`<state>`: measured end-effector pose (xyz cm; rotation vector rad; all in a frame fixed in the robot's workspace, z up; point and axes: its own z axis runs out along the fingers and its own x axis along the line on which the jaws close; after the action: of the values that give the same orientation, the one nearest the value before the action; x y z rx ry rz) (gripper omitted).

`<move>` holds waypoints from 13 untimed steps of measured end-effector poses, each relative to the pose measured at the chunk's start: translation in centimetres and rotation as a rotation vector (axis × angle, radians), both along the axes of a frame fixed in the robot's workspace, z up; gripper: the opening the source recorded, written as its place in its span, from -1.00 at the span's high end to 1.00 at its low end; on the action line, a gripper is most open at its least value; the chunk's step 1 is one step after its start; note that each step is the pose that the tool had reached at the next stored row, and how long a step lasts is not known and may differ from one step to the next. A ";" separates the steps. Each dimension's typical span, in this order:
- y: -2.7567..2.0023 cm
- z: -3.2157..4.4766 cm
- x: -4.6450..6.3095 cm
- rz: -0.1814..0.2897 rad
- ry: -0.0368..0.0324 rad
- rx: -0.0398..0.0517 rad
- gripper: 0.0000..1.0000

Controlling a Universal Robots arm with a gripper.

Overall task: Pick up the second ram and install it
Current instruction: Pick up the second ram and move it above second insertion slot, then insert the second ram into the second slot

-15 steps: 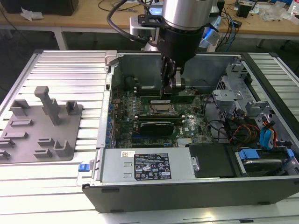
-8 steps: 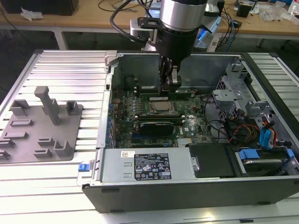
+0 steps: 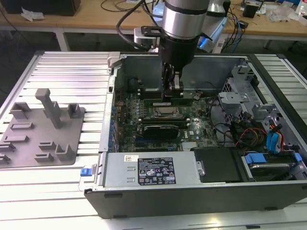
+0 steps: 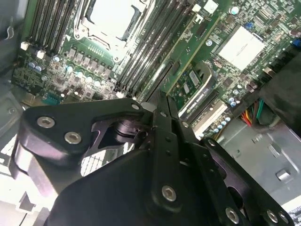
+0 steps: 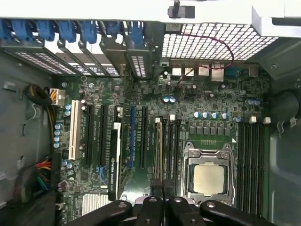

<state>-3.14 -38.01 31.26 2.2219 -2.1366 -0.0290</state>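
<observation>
On the exterior view's left, a grey holder [image 3: 43, 129] lies on the bench [image 3: 72, 67]. Further right, inside the open computer case [image 3: 192, 201], the gripper [image 3: 171, 96] has its jaws clenched on the second ram [image 3: 151, 102], which stands on edge just beside the CPU socket [image 3: 165, 113].

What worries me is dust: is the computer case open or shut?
Open. In the exterior view the computer case lies uncovered, its motherboard in plain sight and the tool down inside it.

Open computer case [image 3: 192, 203], green motherboard [image 5: 207, 101], CPU socket [image 5: 208, 180], grey fixture [image 3: 36, 137], slatted table [image 3: 72, 76]
</observation>
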 end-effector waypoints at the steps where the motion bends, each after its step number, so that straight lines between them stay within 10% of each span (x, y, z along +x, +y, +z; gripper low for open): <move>1: 0.23 -0.17 0.0 0.000 -0.0001 -0.0010 0.81; 13: 0.64 -0.45 0.0 0.000 -0.0001 -0.0064 0.81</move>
<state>-3.14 -37.37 30.80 2.2185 -2.1337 -0.0221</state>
